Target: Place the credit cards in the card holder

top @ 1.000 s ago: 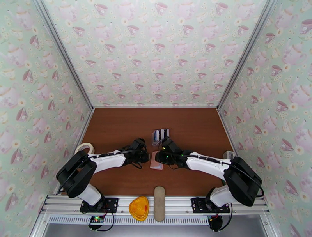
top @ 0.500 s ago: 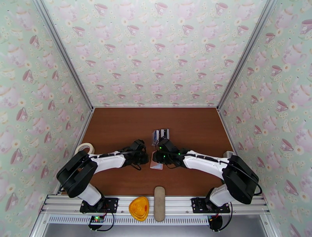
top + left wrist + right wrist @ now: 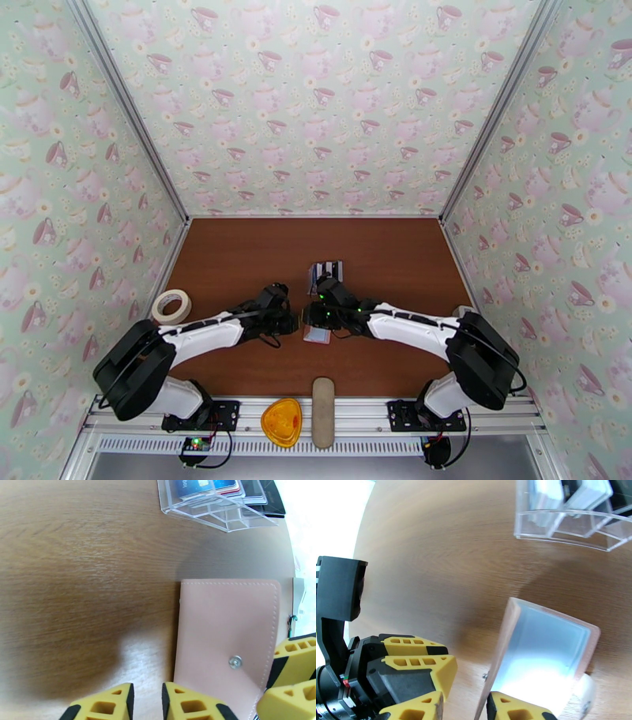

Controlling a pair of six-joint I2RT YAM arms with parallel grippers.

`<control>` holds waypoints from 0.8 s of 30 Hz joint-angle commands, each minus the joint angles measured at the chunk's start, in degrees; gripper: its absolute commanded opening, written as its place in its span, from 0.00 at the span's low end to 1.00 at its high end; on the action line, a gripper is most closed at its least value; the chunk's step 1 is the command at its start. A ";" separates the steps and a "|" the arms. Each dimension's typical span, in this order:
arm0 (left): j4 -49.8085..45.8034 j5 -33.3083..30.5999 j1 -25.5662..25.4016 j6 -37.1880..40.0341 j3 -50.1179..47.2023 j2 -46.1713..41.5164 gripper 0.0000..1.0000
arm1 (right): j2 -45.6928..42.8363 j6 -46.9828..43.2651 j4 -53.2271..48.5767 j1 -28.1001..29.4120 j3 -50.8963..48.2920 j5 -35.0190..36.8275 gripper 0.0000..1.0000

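Brown table | left jaws slightly parted, empty | right jaws open around card holder flap

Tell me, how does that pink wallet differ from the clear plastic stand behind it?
The card holder is opaque pale pink with stitched edges and a metal snap; the clear rack is see-through. The rack has credit cards standing in its slots; the card holder's frosted sleeve looks empty. Both are small and sit close together on the brown table.
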 commanded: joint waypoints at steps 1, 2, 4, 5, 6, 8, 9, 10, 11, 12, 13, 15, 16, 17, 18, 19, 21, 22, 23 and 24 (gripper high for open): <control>-2.57 0.87 0.77 1.58 -0.91 -1.99 0.31 | 1.82 1.19 2.26 0.78 2.39 -1.67 0.36; -2.94 0.82 0.90 1.61 -1.08 -2.72 0.31 | 2.30 1.40 3.04 0.81 2.42 -2.08 0.36; -3.87 0.65 1.25 1.93 -1.43 -4.30 0.31 | 2.96 1.90 4.26 1.08 2.52 -2.71 0.36; -4.57 0.49 1.38 2.07 -1.51 -5.14 0.31 | 3.41 2.11 4.48 1.10 2.83 -2.87 0.36; -5.25 0.32 1.46 2.27 -1.61 -5.99 0.31 | 3.91 2.23 4.23 1.12 3.19 -2.82 0.36; -6.36 0.04 1.65 2.46 -1.79 -7.60 0.31 | 5.02 2.34 3.49 1.12 3.94 -2.64 0.36; -6.92 -0.10 1.81 2.60 -1.89 -8.46 0.32 | 5.55 2.41 3.62 1.12 4.13 -2.77 0.36; -7.41 -0.21 1.98 2.66 -2.05 -9.18 0.32 | 6.01 2.59 4.17 1.18 4.09 -3.11 0.36; -7.89 -0.27 2.11 2.77 -2.18 -9.94 0.33 | 6.25 2.77 5.19 1.13 4.01 -3.67 0.36; -7.93 -0.23 2.28 2.95 -2.47 -10.77 0.35 | 6.33 3.08 6.31 1.12 3.82 -4.13 0.36; -7.94 -0.21 2.39 3.10 -2.78 -11.12 0.37 | 6.25 3.28 7.18 1.20 3.74 -4.24 0.36; -7.73 0.19 2.79 3.47 -3.11 -11.21 0.39 | 5.99 3.39 7.44 1.21 4.08 -3.98 0.37; -7.89 0.12 2.94 3.56 -3.11 -11.05 0.39 | 6.04 3.24 6.94 1.29 4.54 -3.64 0.37; -7.96 0.12 2.99 3.57 -3.13 -10.86 0.38 | 6.18 3.07 6.33 1.22 5.01 -3.23 0.37; -7.84 0.20 3.11 3.58 -3.28 -11.09 0.38 | 6.46 2.88 5.69 1.25 5.63 -3.08 0.37; -7.61 0.40 3.12 3.48 -3.56 -11.52 0.37 | 6.75 2.71 5.38 1.24 6.02 -3.05 0.37; -7.11 0.89 3.10 3.26 -4.02 -13.09 0.38 | 7.39 2.71 5.48 1.20 6.64 -3.41 0.38; -7.21 0.91 3.14 3.28 -4.03 -13.87 0.38 | 7.67 2.69 5.61 1.21 6.86 -3.44 0.38; -7.53 0.81 3.13 3.44 -4.02 -14.87 0.39 | 7.97 2.71 5.62 1.20 7.19 -3.57 0.38; -8.11 0.59 3.13 3.56 -3.91 -15.91 0.39 | 8.15 2.69 5.58 1.21 7.48 -3.61 0.38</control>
